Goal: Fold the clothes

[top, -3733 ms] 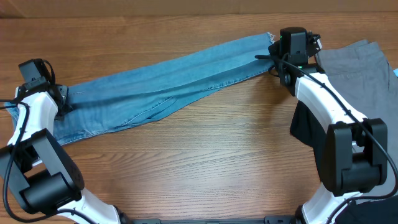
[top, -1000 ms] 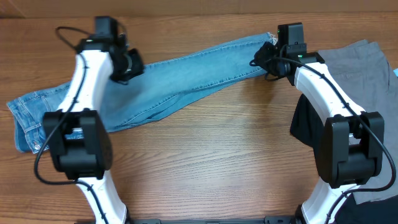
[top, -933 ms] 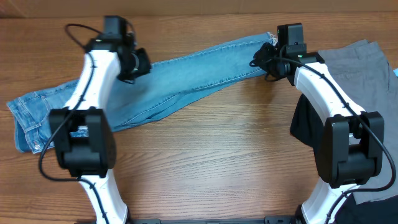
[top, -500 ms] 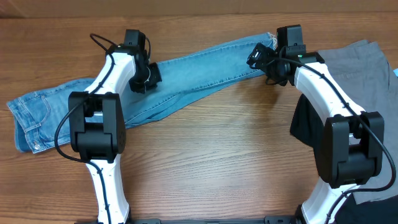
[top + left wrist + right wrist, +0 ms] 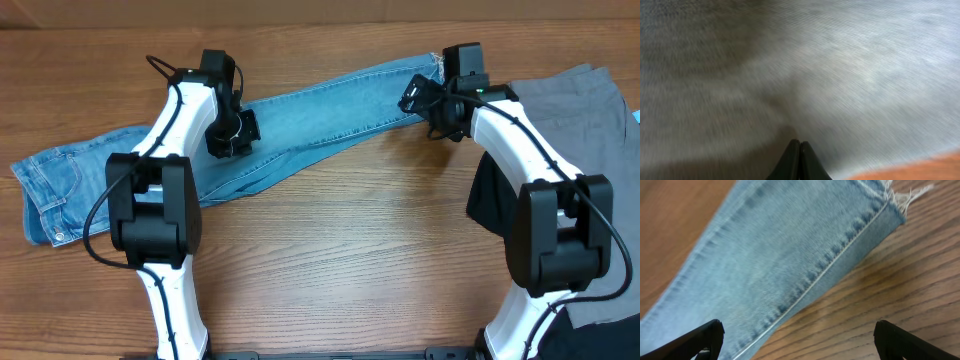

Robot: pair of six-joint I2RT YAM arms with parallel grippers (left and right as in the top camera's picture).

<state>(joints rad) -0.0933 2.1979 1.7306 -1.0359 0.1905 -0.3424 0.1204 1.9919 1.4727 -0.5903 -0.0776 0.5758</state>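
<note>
Item 1: light blue denim jeans (image 5: 330,115), laid flat in a long diagonal across the brown wood-grain table (image 5: 350,260), waist end at the left edge, frayed leg hem (image 5: 905,197) at the upper right.

Item 2: grey folded garment (image 5: 575,110), far right of the table, apart from the jeans.

Item 3: black garment (image 5: 488,205), just below the grey one and partly behind the right arm.

Item 4: left gripper (image 5: 232,135), over the middle of the jeans leg. Its fingers are pressed together with the tips down at the denim. Whether cloth is pinched cannot be told.

Item 5: right gripper (image 5: 425,100), beside the hem end, fingers spread wide and holding nothing.

The left wrist view shows only blurred denim weave and a sliver of wood. The right wrist view shows the hem's side stitching and loose threads.
</note>
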